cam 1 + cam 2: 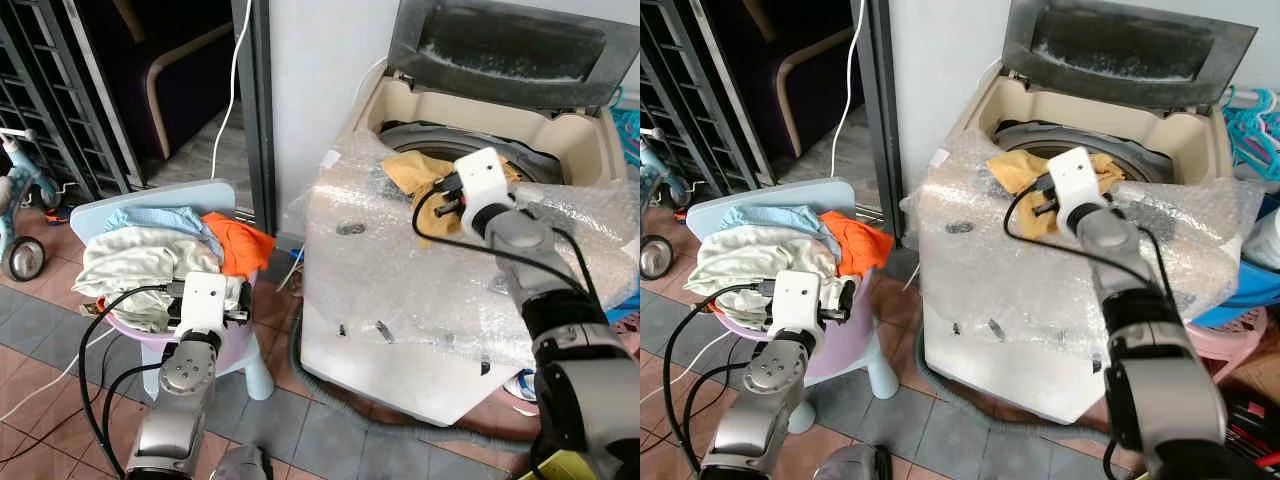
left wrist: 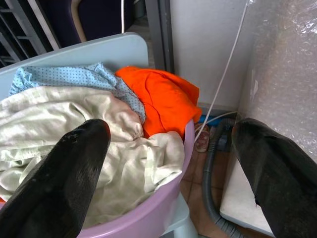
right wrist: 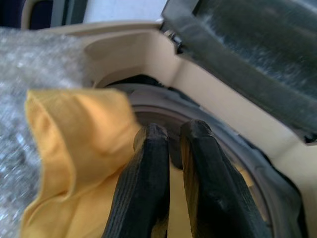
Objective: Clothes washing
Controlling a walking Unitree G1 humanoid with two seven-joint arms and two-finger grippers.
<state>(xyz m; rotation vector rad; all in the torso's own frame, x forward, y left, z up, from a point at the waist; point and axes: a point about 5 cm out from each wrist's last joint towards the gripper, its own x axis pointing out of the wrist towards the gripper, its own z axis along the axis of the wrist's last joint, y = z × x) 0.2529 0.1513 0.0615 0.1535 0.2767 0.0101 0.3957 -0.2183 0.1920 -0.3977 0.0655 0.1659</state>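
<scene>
At the right of the scene, over the open washing machine (image 1: 470,260), the right gripper (image 3: 171,148) holds its two fingers almost together. A yellow cloth (image 1: 415,180) lies across the front rim of the drum, half on the bubble wrap (image 1: 400,270) that covers the machine, and it passes under the fingers. Whether they really pinch the cloth cannot be told from the wrist view.

Down at the left, the left gripper (image 2: 168,163) waits with fingers spread wide, just near the purple basket (image 2: 148,218) on the small blue chair (image 1: 215,190). White, blue dotted and orange clothes (image 1: 170,250) are piled in the basket.

The step in hand seems to be unloading: the yellow cloth is not yet fully out of the drum. The next move probably calls for pushing or dropping it deeper past the rim, then taking another piece from the basket.
</scene>
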